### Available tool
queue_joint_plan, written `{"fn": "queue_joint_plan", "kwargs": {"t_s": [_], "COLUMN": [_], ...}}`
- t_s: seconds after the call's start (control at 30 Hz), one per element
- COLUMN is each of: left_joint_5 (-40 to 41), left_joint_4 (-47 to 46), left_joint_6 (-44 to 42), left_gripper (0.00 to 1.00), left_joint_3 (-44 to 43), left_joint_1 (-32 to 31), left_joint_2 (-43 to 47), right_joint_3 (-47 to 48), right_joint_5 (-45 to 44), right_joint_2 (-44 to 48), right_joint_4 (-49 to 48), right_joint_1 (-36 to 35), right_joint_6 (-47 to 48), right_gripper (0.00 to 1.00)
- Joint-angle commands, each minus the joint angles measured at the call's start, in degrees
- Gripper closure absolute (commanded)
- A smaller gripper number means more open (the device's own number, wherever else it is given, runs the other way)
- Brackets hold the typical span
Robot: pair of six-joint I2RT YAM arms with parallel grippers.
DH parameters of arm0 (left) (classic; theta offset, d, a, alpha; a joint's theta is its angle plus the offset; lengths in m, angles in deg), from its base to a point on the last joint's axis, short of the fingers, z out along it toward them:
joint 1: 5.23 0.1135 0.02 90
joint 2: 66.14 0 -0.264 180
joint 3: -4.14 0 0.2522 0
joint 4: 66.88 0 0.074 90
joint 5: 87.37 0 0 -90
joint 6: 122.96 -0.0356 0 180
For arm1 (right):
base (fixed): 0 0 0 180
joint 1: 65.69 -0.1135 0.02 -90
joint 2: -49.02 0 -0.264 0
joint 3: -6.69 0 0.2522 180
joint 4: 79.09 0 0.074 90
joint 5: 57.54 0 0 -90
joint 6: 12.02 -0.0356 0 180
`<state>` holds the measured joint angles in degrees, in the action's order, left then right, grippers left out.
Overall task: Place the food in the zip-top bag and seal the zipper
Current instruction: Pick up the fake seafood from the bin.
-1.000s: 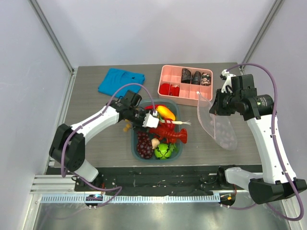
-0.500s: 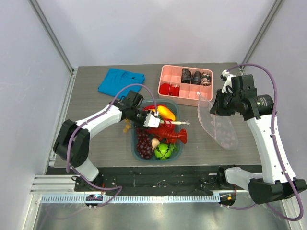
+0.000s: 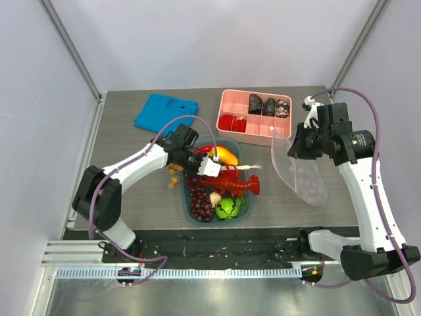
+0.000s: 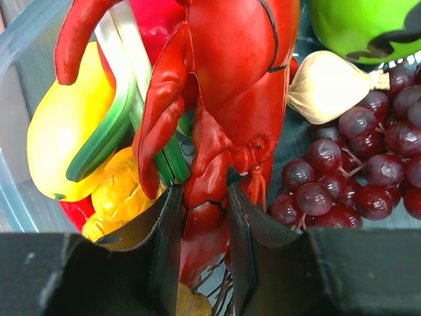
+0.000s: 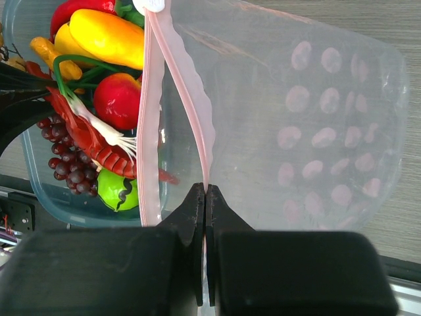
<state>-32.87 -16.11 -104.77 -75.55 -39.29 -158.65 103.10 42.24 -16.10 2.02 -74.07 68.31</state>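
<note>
The red lobster (image 3: 233, 183) lies in a teal tub (image 3: 183, 204) with other food: a yellow fruit (image 3: 227, 155), a green ball (image 3: 226, 209) and dark grapes (image 3: 199, 197). My left gripper (image 3: 209, 166) reaches into the tub. In the left wrist view its jaws (image 4: 200, 210) press on both sides of the lobster's claw. At the right, the clear dotted zip-top bag (image 3: 304, 174) hangs with its mouth open toward the tub. My right gripper (image 5: 205, 197) is shut on one lip of the pink zipper (image 5: 197, 112).
A pink divided tray (image 3: 227, 112) with dark and red pieces stands at the back, just left of the right arm. A blue cloth (image 3: 166, 112) lies at the back left. Small yellow bits (image 3: 173, 176) sit on the table beside the tub's left wall.
My left gripper's jaws have closed in around the lobster's claw. The right arm and bag have not moved.
</note>
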Motion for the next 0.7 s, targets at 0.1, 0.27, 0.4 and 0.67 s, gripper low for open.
{"fn": "queue_joint_plan", "kwargs": {"t_s": [0.1, 0.27, 0.4, 0.67], "left_joint_5": [-1.9, -2.0, -2.2, -2.1], "left_joint_4": [1.0, 1.0, 0.5, -1.9], "left_joint_6": [3.1, 2.1, 2.8, 4.0], "left_gripper": [1.0, 1.0, 1.0, 1.0], "left_joint_3": [-4.0, -3.8, -4.2, -5.3], "left_joint_1": [-0.5, -0.8, -1.3, -1.7], "left_joint_2": [4.0, 6.2, 7.7, 8.4], "right_joint_3": [0.1, 0.1, 0.1, 0.1], "right_joint_5": [0.2, 0.4, 0.5, 0.3], "right_joint_2": [1.7, 1.8, 1.9, 2.3], "right_joint_4": [-1.3, -1.3, -1.4, -1.4], "right_joint_1": [0.4, 0.4, 0.4, 0.5], "right_joint_6": [-0.6, -0.7, -0.8, -1.1], "right_gripper": [0.99, 0.99, 0.99, 0.99]}}
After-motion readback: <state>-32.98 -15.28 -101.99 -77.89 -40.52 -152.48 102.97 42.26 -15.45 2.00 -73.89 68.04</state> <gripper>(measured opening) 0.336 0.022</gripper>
